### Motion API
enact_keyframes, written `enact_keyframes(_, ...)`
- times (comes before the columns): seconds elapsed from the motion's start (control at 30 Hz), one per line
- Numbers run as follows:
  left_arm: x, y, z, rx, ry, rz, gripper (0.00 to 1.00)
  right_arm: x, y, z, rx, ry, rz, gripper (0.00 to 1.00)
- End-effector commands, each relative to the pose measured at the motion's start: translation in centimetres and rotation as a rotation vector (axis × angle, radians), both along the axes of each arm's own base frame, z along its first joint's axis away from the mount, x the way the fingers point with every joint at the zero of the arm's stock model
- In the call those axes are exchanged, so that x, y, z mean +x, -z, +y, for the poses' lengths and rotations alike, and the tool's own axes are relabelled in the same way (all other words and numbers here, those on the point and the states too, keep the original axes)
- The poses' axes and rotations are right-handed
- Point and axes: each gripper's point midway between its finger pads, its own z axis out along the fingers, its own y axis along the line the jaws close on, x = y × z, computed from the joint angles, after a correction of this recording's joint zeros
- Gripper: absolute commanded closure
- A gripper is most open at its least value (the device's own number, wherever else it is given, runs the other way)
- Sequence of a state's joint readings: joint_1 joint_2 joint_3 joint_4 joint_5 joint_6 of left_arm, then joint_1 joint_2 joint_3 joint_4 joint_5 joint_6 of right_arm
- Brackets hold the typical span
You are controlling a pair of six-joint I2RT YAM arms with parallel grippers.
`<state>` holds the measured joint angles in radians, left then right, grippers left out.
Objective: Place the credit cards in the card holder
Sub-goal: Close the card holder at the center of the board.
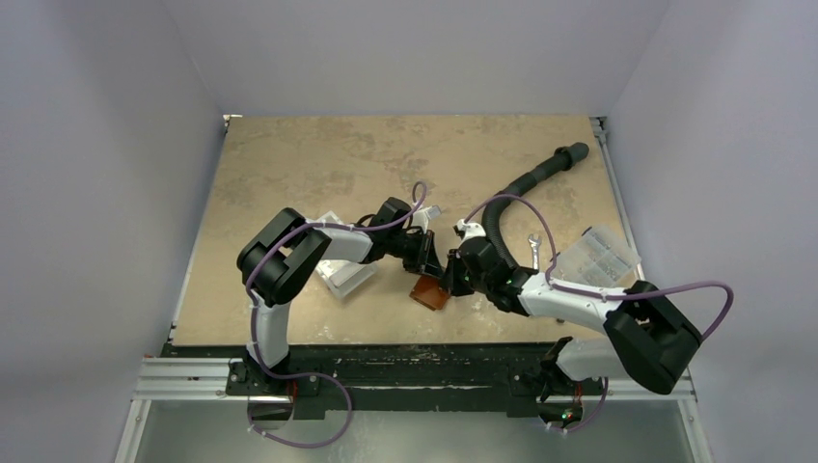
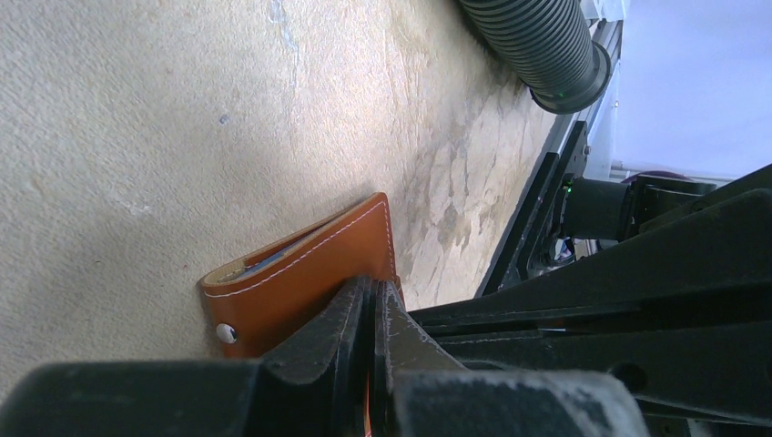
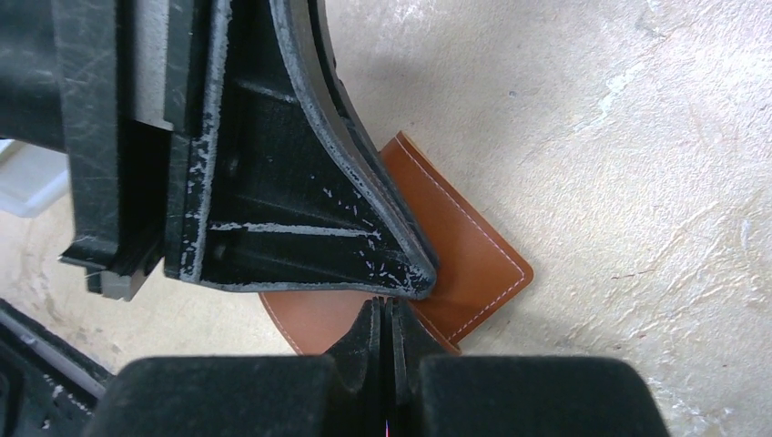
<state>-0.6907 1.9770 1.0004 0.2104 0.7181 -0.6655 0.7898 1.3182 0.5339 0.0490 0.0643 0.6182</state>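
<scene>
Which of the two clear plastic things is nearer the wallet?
The clear-and-white box, just left of the wallet. The printed packet lies farther off, on the right side.

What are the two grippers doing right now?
Left gripper: closed, pinching the brown wallet at its edge.
Right gripper: closed against the brown wallet; grip unclear.
</scene>
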Motion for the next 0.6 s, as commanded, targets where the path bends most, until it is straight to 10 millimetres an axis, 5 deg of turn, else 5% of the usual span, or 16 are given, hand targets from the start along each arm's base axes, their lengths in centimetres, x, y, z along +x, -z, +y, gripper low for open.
enact_keyframes(0.0, -1.0, 3.0, 1.0, 0.092, -0.005, 0.033, 1.0, 0.9, -2.8, 1.1, 0.136, 0.042, -0.073, 1.0)
enact_keyframes(0.57, -1.0, 3.0, 1.0, 0.092, -0.006, 0.032, 1.0, 1.3, -0.3, -0.1, 0.012, 0.05, -0.054, 1.0)
